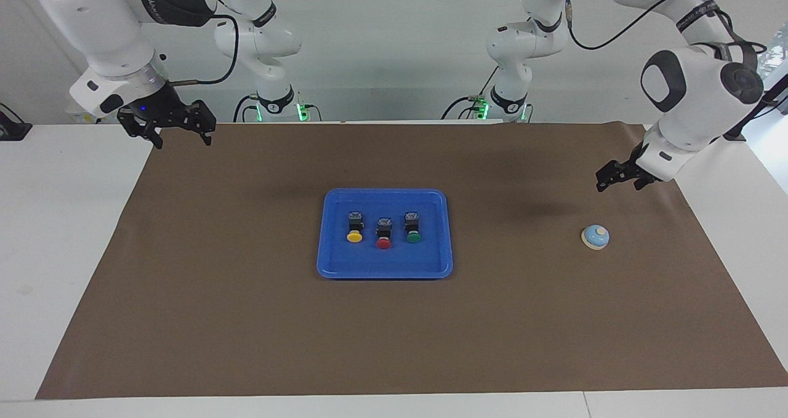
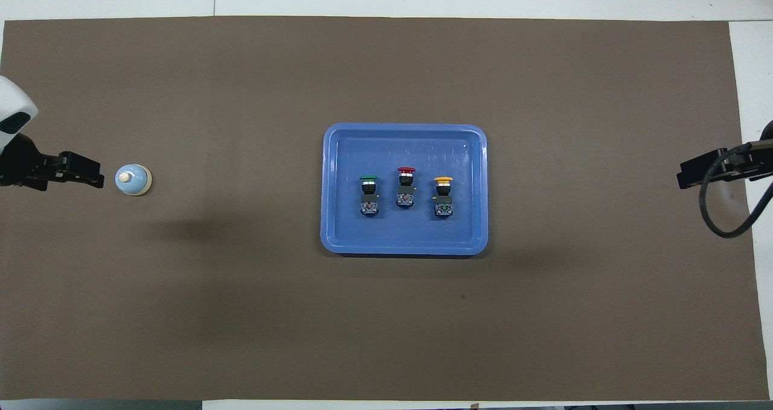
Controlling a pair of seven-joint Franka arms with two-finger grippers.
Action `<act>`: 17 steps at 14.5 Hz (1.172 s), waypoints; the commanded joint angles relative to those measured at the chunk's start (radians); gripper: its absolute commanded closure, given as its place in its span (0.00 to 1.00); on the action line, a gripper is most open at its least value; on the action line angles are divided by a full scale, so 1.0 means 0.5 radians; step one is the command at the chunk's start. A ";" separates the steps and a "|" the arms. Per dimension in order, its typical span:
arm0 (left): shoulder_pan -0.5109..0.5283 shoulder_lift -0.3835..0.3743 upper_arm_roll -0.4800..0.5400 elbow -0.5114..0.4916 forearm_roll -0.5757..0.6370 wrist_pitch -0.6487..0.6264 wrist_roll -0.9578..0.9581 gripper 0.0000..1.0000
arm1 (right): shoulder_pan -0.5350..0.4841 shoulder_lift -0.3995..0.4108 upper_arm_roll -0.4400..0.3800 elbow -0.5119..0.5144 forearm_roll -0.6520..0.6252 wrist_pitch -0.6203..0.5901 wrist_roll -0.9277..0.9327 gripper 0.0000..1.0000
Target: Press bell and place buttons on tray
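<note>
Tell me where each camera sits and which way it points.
Facing view: high across the table, looking back at the robots; both arms show, left gripper raised over the mat, right gripper up at the mat's corner.
Overhead view: high above the robots' end, looking steeply down; only the left gripper and right gripper show at the edges.
Shared: tray with three buttons, bell, mat, half a turn apart.
</note>
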 commanded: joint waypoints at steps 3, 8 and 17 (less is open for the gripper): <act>-0.050 -0.181 0.012 -0.027 0.032 -0.277 0.007 0.00 | -0.014 -0.028 0.006 -0.026 0.010 -0.022 -0.033 0.00; -0.200 -0.102 0.030 0.119 0.155 -0.308 0.014 0.00 | -0.014 -0.028 0.006 -0.026 0.010 -0.022 -0.033 0.00; -0.200 -0.025 0.033 0.261 0.118 -0.332 0.020 0.00 | -0.014 -0.028 0.006 -0.026 0.010 -0.019 -0.033 0.00</act>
